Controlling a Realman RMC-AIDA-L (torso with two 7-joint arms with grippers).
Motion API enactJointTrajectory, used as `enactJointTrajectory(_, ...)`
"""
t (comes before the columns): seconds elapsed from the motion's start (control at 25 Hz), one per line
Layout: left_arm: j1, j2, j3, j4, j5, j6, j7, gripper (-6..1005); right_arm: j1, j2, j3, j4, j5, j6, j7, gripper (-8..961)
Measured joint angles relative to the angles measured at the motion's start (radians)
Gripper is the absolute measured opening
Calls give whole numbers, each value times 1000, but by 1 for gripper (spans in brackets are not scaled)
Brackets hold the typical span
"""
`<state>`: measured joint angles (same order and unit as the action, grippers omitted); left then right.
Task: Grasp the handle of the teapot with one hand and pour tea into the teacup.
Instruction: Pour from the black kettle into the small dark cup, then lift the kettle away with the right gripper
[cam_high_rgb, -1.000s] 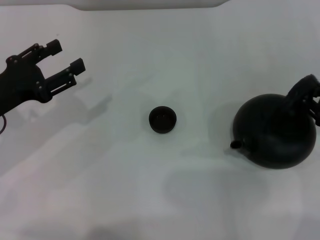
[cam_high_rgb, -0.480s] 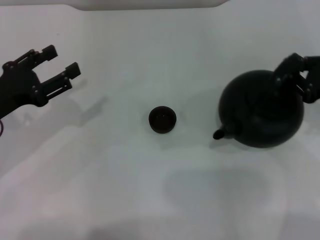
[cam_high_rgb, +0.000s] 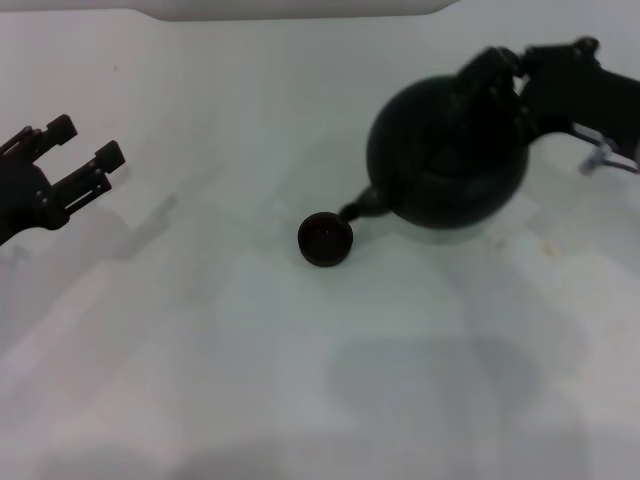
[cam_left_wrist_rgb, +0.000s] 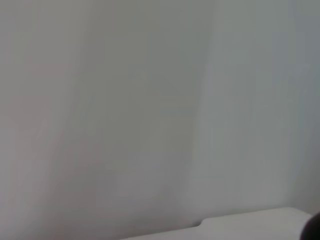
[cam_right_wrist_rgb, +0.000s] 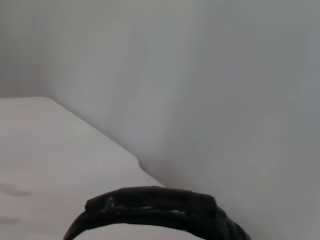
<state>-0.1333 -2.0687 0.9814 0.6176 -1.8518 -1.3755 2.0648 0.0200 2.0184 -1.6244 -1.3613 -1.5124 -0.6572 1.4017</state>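
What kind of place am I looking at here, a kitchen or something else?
Probably a robot test bench, not a kitchen: a bare white table bears only a small dark teacup, while the right tool holds a black teapot beside it. The left tool hovers open at the table's far left.

The head camera looks steeply down on the white table (cam_high_rgb: 250, 380) from above, taking in both arms. The left wrist camera faces a blank pale wall, showing almost nothing else. The right wrist camera sits very close behind the handle (cam_right_wrist_rgb: 155, 207), sharing that and the white table with the head view.
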Motion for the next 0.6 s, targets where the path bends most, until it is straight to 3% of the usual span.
enactJointTrajectory(0.24,15,1,-10,-22,0,0,4,760,58,-4,-114,-13,-12,159,-27,109)
enactJointTrajectory(0.6,21,1,-11,-29,0,14,10,759,57,-3,-283,-57,-13,411,-210,109)
